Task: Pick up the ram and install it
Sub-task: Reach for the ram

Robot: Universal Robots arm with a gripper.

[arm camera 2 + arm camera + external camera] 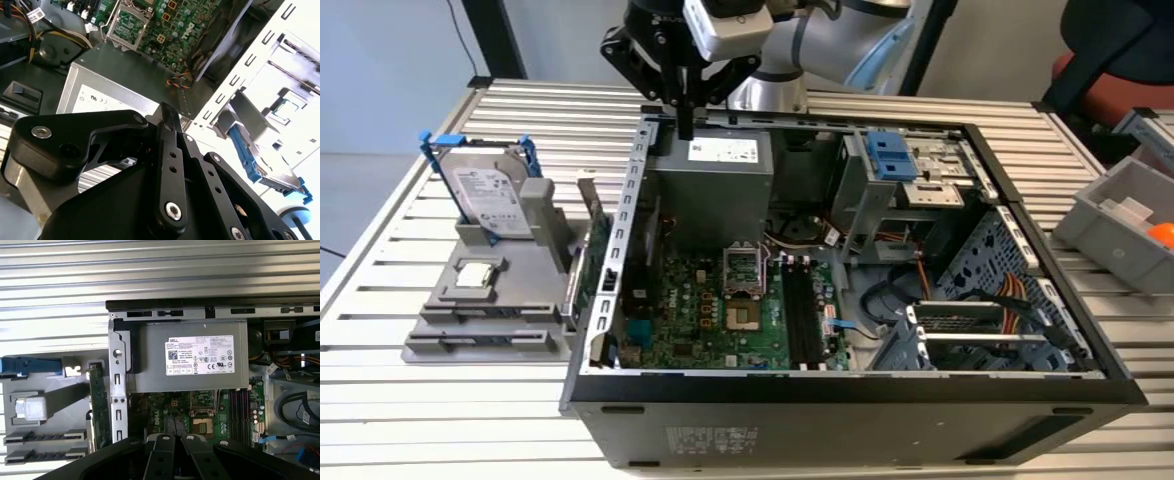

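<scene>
The gripper [684,132] points straight down over the power supply [714,185], fingers closed on nothing.

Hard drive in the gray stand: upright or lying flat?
Upright. The hard drive stands on edge in the gray stand, its labelled face vertical.

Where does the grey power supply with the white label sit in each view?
Exterior view: the power supply sits in the far corner of the case, toward the exterior view's left.
Second wrist view: the power supply lies label-up beside the motherboard.
First wrist view: the power supply lies against the case's end wall, label facing the camera.
Shared landmark: the CPU socket, close by it in all three.
</scene>
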